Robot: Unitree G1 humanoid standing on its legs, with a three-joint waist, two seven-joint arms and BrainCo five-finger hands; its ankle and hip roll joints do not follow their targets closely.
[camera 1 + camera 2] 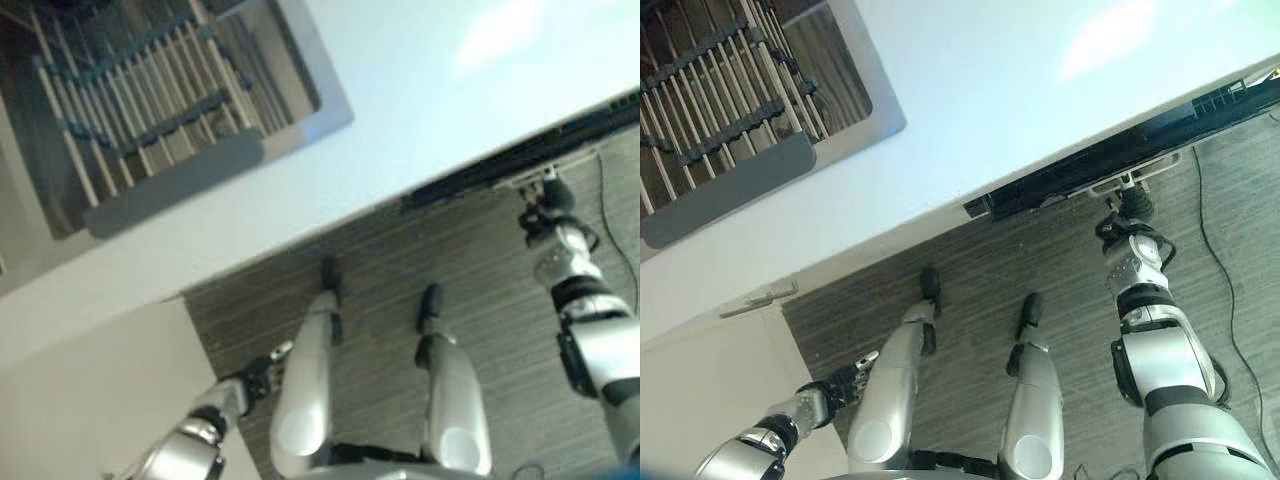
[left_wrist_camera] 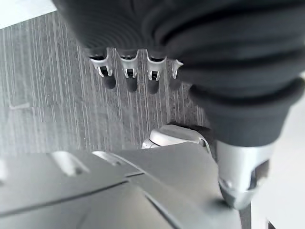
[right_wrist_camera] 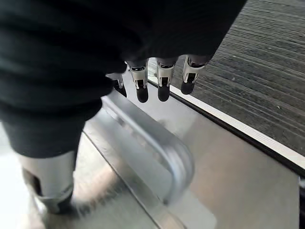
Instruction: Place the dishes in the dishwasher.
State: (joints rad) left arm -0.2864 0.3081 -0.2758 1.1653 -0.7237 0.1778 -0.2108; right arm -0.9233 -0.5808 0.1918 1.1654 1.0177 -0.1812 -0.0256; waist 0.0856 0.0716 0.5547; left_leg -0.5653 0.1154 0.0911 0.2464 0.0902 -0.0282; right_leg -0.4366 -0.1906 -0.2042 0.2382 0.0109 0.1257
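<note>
Dishwasher: a dark-topped, brushed-steel-fronted machine (image 1: 1060, 190) sits under the front edge of the white worktop (image 1: 1040, 90), to the robot's right.
Door: it looks partly open, though the angle leaves how far unsure. A strip of the dark inside shows, with part of a rack.
Dishes: I can make out none. A slatted drying rack (image 1: 720, 90) sits in the grey sink at the far left, and I cannot tell whether it holds anything.
Progress: judging by this, the scene fits either a door being pulled open for loading or one being pushed to after loading. The pictures do not settle which.
Handle: a silver bar handle (image 3: 157, 143) lies across the top of the steel front.
Long axis: the bar runs parallel to the worktop edge, slanting in the head views from lower left to upper right. The front faces the robot across the grey striped floor (image 1: 1040, 260).
Right hand: the right hand (image 1: 1130, 215) is at the handle. Its fingers (image 3: 162, 81) are straight, with the dark tips just over the bar, and they are not wrapped round it.
Left hand: the left hand (image 1: 845, 380) hangs low beside the worktop's corner. Its fingers (image 2: 128, 71) are relaxed and hold nothing.
</note>
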